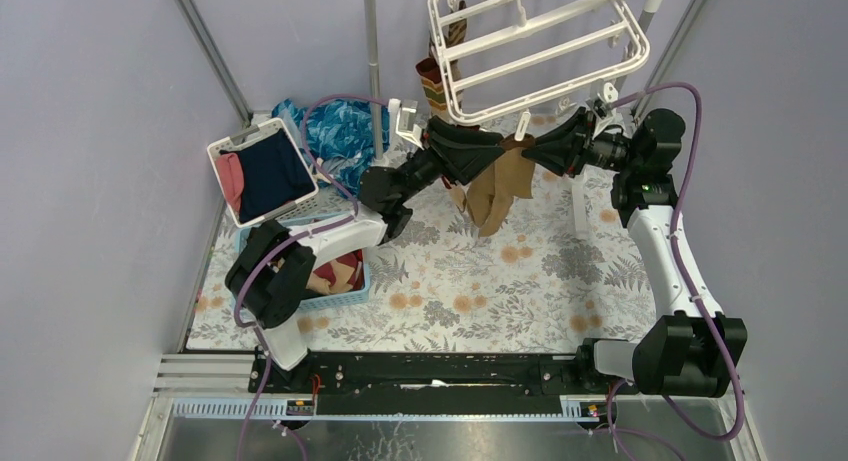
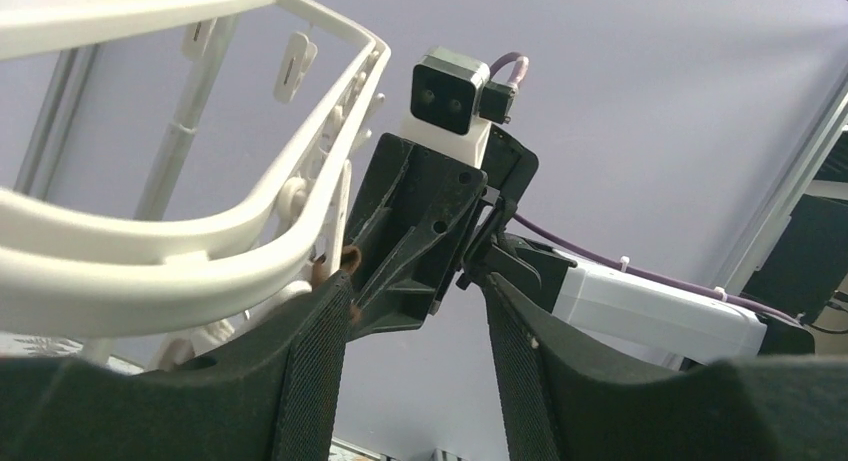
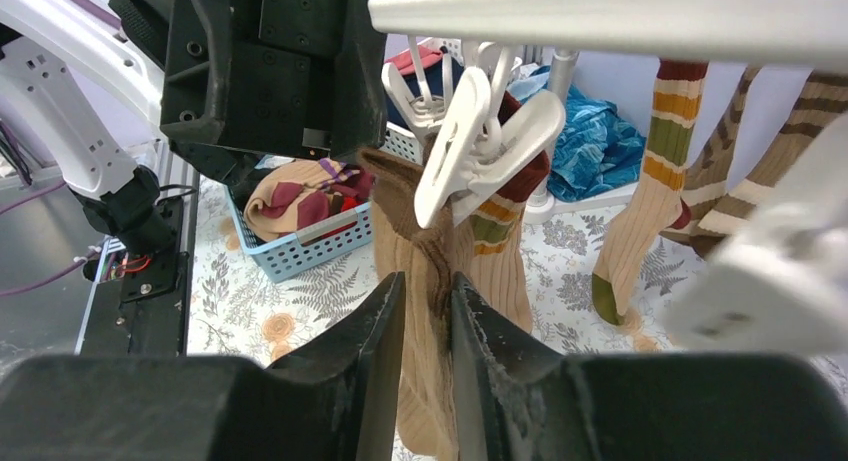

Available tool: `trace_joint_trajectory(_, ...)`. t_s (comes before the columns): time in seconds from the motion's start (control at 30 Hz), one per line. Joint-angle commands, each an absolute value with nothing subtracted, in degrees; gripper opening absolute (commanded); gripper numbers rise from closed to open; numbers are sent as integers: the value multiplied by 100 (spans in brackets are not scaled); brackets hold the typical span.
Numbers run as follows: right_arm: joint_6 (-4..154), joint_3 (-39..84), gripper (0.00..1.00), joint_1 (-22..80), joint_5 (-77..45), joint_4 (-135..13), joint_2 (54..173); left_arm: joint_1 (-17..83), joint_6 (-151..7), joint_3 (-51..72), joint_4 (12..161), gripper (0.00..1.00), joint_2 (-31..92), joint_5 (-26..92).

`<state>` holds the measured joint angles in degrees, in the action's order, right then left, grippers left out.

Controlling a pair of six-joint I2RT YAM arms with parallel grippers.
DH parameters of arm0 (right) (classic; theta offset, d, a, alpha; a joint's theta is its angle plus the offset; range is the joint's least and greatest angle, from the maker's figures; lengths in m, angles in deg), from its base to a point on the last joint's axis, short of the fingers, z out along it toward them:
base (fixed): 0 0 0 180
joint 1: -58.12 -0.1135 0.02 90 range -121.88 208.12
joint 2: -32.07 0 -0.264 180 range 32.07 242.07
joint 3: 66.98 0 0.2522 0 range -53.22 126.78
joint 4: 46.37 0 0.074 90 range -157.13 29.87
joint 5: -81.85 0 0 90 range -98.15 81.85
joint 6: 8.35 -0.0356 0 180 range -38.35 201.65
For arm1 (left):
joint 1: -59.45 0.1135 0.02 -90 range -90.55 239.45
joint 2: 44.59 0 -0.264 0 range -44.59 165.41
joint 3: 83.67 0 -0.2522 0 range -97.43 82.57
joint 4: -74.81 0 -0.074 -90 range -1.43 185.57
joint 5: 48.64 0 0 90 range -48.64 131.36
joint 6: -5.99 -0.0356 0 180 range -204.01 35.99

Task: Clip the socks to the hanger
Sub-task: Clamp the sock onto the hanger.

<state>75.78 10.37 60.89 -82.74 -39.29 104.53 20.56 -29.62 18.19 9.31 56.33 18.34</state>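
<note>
One brown sock (image 3: 415,231) up under hanger (image 1: 540,41) | right tool (image 3: 420,291) narrow, pinching it | left tool (image 2: 418,281) wide by cuff | next, I reckon: cuff into clip (image 3: 470,151)

Soft, even light from above fills the overhead view; the arms throw only faint shadows on the cloth (image 1: 520,281), and the metal strip (image 1: 400,436) at the bottom has a dull sheen. In the left wrist view the left fingers (image 2: 310,381) are near-black with little detail, and the close hanger (image 2: 150,251) is bright and soft. In the right wrist view the socks (image 3: 430,261) are sharp, while the clip (image 3: 770,281) at the right edge is blurred.
</note>
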Motion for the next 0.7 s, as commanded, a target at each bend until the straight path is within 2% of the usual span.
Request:
trace_joint_trajectory(0.0,6989,1128,29,6116,-8282,-3000,10360,2080,-3435,1913,1273,58,5365,1956)
trace_joint_trajectory(0.3,6158,1060,29,6111,-8278,-1908,10529,2086,-3715,1765,1747,58,5329,1888)
trace_joint_trajectory(0.53,6262,1034,29,6113,-8232,-1924,10609,2078,-4167,1877,2176,58,4997,1994)
trace_joint_trajectory(0.67,6906,1076,30,6111,-8137,-2543,10528,2082,-4226,1985,2183,58,4900,2018)
